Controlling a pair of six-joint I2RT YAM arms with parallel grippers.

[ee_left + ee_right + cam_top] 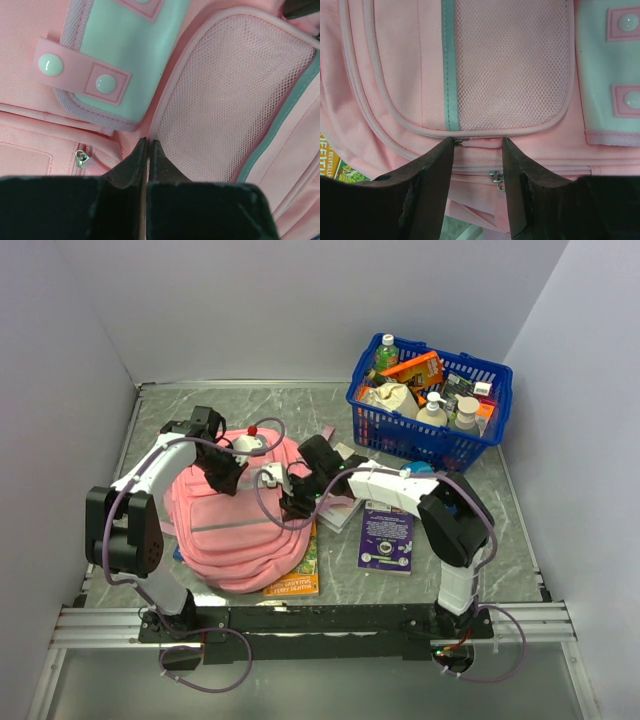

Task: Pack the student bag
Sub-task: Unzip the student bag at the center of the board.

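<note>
The student bag (pixel 240 525) lies flat on the table (pixel 500 570), front side up, left of centre and close to the arm bases. One lower corner rests on an orange book (pixel 296 583). Both arms are bent in over it from either side. From where I stand nothing looks packed yet; I'd say this is the opening step, finding a zip and getting a pocket apart. The right gripper (pixel 479 147) hangs just above the bag's front, below the lower rim of the mesh pocket (pixel 512 65). Its fingers are spread with a pink zip pull tab between their tips, and a small metal zip pull (pixel 495 178) sits in the gap, nearer the right-hand finger. The left gripper (pixel 146 149) has its fingers pressed together, tips down in the crease where the mesh pocket meets the pale patch with snap studs (pixel 125 50). I can't tell whether a fold of cloth is caught between them or they only touch the seam. The next move, as I judge it, calls for the right fingers to drop a little and close squarely on that pull. It is small and lies flat, so it could slip out. The left side would need to pin the soft fabric so the zip runs instead of dragging the whole bag. The things to go in wait well apart: a purple book (pixel 387 537) lies beside the right arm, and the blue basket (pixel 440 445) of bottles and packets stands at the far right.
</note>
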